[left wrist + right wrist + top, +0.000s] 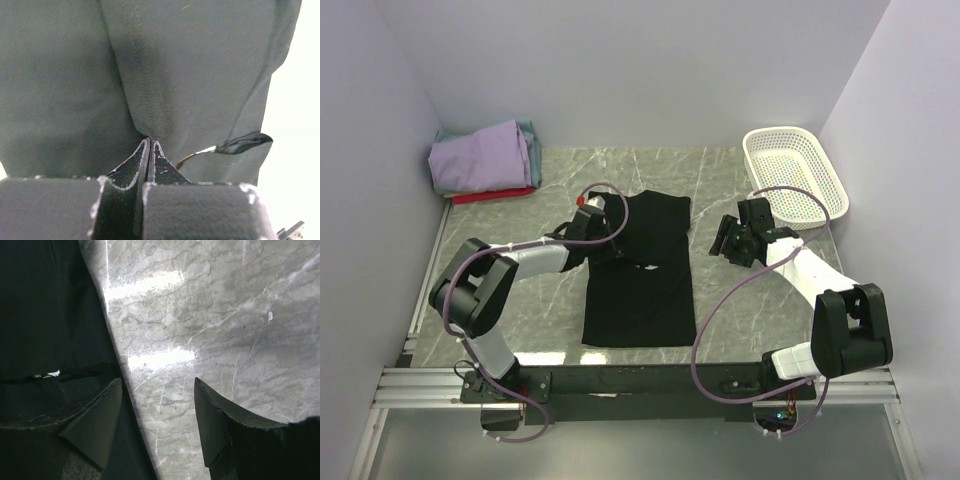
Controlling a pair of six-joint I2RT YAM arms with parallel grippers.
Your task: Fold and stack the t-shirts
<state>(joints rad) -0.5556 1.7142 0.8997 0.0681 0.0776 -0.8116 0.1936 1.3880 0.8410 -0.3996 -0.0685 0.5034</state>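
on the table (550, 320), betw. the two arms, you've got the black t-shirt (640, 290) lying flat as a long narrow panel, one end toward the back wall. your left claw (592, 222) is clenched on a pinch of cloth at the left edge of the far half. the wrist view shows fabric puckering right into the closed tips. your right claw (732, 240) is released, jaws wide, just beside the shirt's right edge, one finger over black cloth, the other over bare marble, gripping nothing.

handling, my read: thin, limp, light cloth w/ no stiffness, so it'll sag and drag from whatever pt you lift. one pinch alone prob. pulls it skew. take a matching pinch on the right edge, level w/ the left one, and catch all layers. the marble looks slick, so expect the shirt to slide if you tug sideways.

around it: the folded stack (485, 165) sits in the far-left corner, lavender on top, teal and red showing beneath, well apart from the black one. the white mesh basket (795, 175) is far right, near the right claw, so mind it on any swing. purple cables (697, 345) loop off both arms and could brush the cloth.
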